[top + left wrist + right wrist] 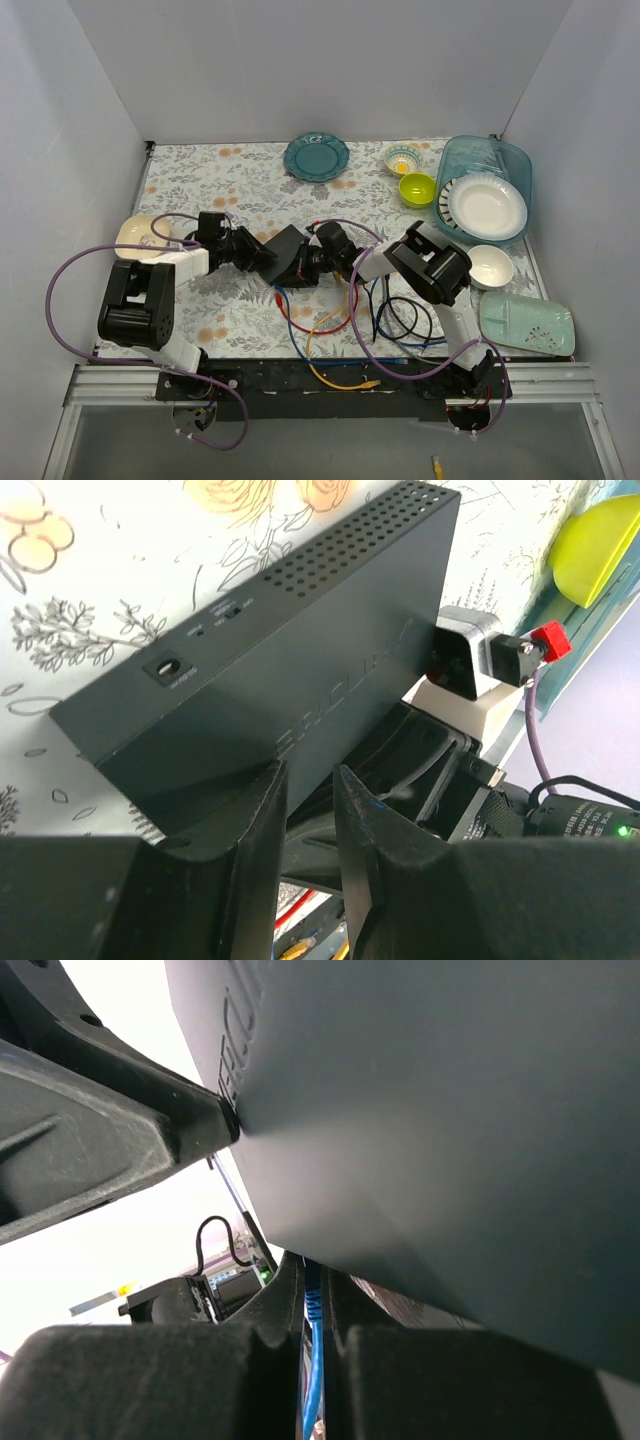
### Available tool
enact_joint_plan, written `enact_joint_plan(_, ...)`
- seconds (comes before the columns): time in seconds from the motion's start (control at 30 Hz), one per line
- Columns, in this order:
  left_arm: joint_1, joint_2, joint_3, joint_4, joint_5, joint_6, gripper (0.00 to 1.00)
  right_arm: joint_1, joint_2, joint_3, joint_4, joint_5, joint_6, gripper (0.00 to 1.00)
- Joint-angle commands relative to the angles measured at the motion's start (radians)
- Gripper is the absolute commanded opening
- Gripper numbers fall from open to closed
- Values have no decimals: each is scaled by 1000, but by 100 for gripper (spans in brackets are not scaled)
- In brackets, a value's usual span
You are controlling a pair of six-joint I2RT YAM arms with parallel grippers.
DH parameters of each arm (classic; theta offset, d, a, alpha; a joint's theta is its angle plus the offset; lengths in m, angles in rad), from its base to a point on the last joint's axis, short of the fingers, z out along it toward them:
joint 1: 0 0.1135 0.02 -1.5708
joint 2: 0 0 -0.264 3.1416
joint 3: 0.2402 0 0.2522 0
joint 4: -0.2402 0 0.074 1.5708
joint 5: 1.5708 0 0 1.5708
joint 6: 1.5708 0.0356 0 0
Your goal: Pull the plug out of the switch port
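The black switch box (291, 254) stands tilted up off the mat between both grippers. In the left wrist view its holed top edge and logo face (300, 650) show, and its lower edge sits between my left gripper (310, 790) fingers, which are part open. My right gripper (315, 1285) is on the box's other side (325, 262), shut on a blue plug and cable (313, 1330) right under the box (450, 1110). The row of sockets is hidden.
Red, blue, yellow and black cables (335, 320) loop near the front edge. A teal plate (316, 157), a green bowl (417, 188), a blue bin with a white plate (500, 150), a white bowl (490, 265), a green tray (527, 325) and a cream bowl (135, 235) stand around.
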Motion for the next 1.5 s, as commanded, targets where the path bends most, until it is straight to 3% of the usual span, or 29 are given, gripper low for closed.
enact_joint_plan(0.0, -2, -56, -36, -71, -7, 2, 25, 3, 30, -23, -38, 38, -36, 1)
enact_joint_plan(0.3, -19, -251, -142, -26, 54, -107, 26, 2, 54, -23, -61, 2, -111, 1)
enact_joint_plan(0.77, -28, -27, -134, 24, 50, -48, 25, 3, 36, -100, -124, -49, -206, 1)
enact_joint_plan(1.07, -28, -2, -100, -20, -22, -22, 25, -9, -18, -185, -145, -51, -267, 1)
enact_joint_plan(1.23, -25, -59, -82, -14, -32, -22, 25, -96, -177, -313, -171, 41, -324, 1)
enact_joint_plan(1.4, -27, -102, -47, 9, -19, -19, 25, -118, -330, -267, -488, 233, -594, 1)
enact_joint_plan(1.47, -28, -120, -36, 21, -18, -24, 26, -118, -375, -268, -509, 271, -634, 1)
